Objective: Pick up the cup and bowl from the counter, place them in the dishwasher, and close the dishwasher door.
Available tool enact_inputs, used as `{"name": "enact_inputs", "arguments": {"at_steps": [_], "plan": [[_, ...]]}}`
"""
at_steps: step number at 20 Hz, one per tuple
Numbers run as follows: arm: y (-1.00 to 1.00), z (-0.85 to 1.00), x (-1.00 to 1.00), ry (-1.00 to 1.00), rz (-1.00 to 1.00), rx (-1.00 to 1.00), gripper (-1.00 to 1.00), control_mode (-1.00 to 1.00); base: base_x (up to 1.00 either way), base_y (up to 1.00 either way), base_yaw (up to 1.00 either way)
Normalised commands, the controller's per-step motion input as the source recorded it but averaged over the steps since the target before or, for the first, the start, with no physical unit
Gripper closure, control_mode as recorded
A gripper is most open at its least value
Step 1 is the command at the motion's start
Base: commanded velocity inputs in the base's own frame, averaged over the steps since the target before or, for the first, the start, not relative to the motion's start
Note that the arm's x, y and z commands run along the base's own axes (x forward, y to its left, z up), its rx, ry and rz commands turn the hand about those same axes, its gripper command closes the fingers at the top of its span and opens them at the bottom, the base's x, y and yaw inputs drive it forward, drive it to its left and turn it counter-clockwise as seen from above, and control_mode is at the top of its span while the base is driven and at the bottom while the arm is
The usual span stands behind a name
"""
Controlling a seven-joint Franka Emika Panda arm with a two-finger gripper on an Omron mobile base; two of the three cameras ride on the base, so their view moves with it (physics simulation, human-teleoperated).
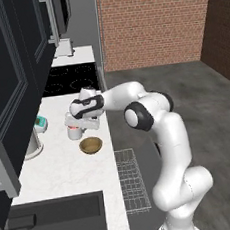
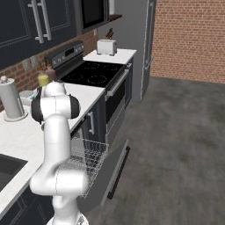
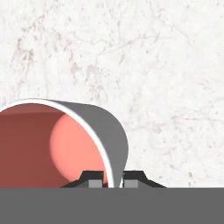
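Both base views look forward and down over the counter (image 1: pixel 68 172) from opposite sides; the hand view faces it closely.

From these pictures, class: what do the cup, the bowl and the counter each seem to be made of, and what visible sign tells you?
Cup: probably glazed ceramic or plastic; smooth thin wall, white rim, pinkish-red inside. Bowl: possibly wood or brown-glazed pottery; matte golden-brown with a darker hollow. Counter: marble-look stone, white with faint grey veins, no strong shine. All rendered, so the look leaves it open.

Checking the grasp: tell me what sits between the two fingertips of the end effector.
In the hand view, the cup's thin white rim wall stands between the fingertips, one inside the pinkish-red cup, one outside over the counter.
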Motion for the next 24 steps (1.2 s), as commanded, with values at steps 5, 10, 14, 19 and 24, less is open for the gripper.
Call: {"name": "enact_inputs", "arguments": {"at_steps": [5, 10, 14, 19, 24], "plan": [[-0.26, 0.02, -0.33, -0.01, 0.00, 0.00, 1.00, -1.00, 0.00, 0.00, 0.00], [-0.73, 0.15, -0.55, -0.04, 0.00, 0.00, 1.00, -1.00, 0.00, 0.00, 0.00], [-0.89, 0.30, -0.61, -0.01, 0.00, 0.00, 1.00, -1.00, 0.00, 0.00, 0.00], [-0.63, 0.39, -0.27, -0.08, 0.01, 0.00, 1.00, -1.00, 0.00, 0.00, 0.00], [-0.71, 0.22, -0.47, -0.09, 0.05, 0.00, 1.00, -1.00, 0.00, 0.00, 0.00]]}}
